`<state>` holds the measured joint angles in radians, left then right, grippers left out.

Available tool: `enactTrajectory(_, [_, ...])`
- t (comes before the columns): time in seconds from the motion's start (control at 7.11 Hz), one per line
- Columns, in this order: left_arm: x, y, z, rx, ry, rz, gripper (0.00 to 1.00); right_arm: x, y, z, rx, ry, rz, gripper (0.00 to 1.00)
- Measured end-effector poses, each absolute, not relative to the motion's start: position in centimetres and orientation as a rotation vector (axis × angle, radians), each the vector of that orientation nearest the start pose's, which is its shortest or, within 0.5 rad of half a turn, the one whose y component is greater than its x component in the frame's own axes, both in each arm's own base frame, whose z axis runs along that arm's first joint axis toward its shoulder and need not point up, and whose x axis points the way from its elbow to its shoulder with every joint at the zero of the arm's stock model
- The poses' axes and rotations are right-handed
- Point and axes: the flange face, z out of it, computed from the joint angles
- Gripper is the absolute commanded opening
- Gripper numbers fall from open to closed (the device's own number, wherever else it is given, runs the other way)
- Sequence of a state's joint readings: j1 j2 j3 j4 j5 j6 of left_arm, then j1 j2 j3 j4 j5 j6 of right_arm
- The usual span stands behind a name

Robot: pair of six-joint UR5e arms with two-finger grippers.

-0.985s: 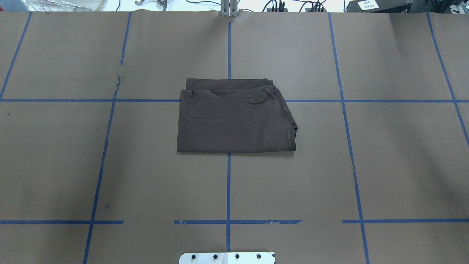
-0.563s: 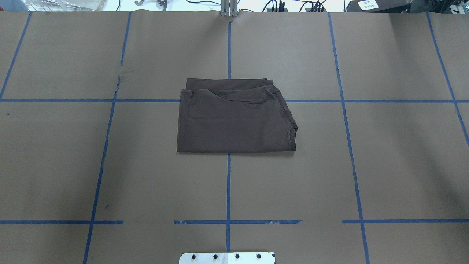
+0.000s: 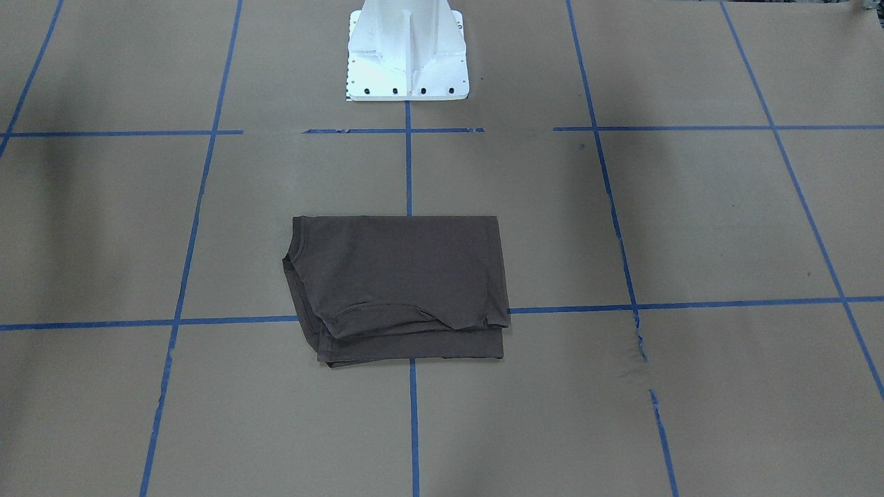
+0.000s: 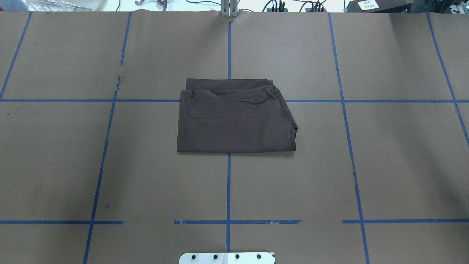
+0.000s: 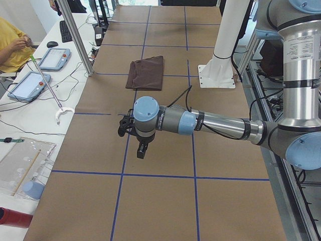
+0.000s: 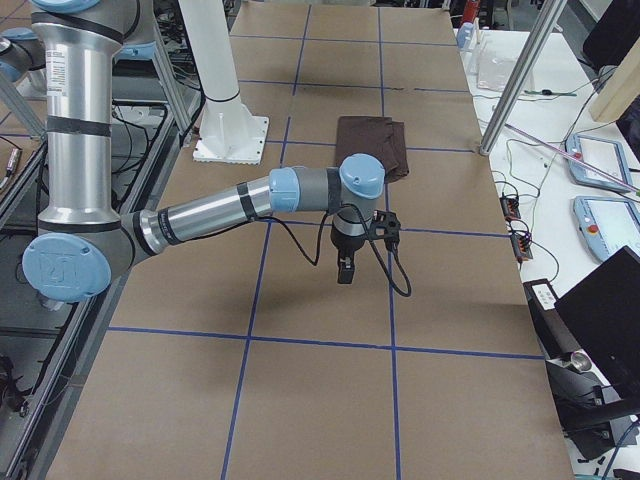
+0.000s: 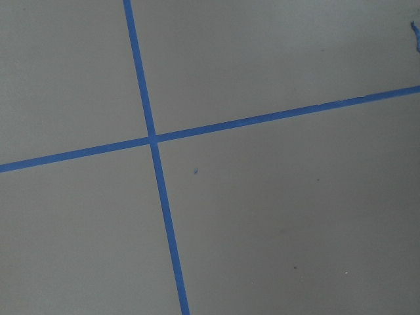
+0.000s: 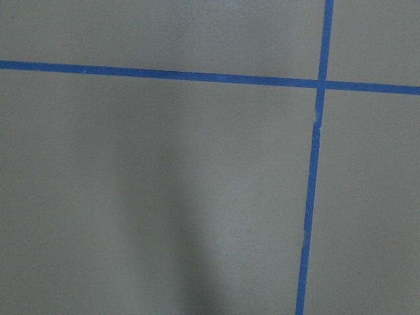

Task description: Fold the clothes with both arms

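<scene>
Well apart from left claw [image 5: 141, 152], right claw [image 6: 344, 274] — folded T-shirt [image 4: 234, 123], flat; claw states — cannot tell.

Robotics laboratory. A wide table covered in brown paper [image 4: 403, 165] carries a grid of blue tape lines [image 4: 228, 183]. A white bolted metal pedestal [image 3: 407, 48] bears silver-grey jointed robot arms with light-blue joint caps [image 5: 220, 123]. White side benches [image 5: 20, 113] hold blue-framed control tablets [image 5: 54, 57] and loose black cables [image 4: 279, 5].

Paper-covered table [image 4: 403, 165]: blue tape grid [image 4: 228, 183], folded T-shirt [image 4: 234, 126].
</scene>
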<state>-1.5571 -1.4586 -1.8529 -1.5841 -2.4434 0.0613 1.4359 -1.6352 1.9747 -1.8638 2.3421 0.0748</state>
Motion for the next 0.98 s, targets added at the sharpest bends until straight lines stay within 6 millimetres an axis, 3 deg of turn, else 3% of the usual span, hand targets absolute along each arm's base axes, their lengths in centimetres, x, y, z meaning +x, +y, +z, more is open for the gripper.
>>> enactTrajectory(0.56, [-5.1,-44.8,56.3,0.191,0.866,0.150,1.00,0.5,-44.9,52.9,-0.043,-0.748,-0.075,1.00])
enactTrajectory(0.98, [-5.1,-44.6,57.4,0.164,0.863,0.137,1.00,0.5,-44.4,55.6,-0.084,-0.740,-0.065,1.00])
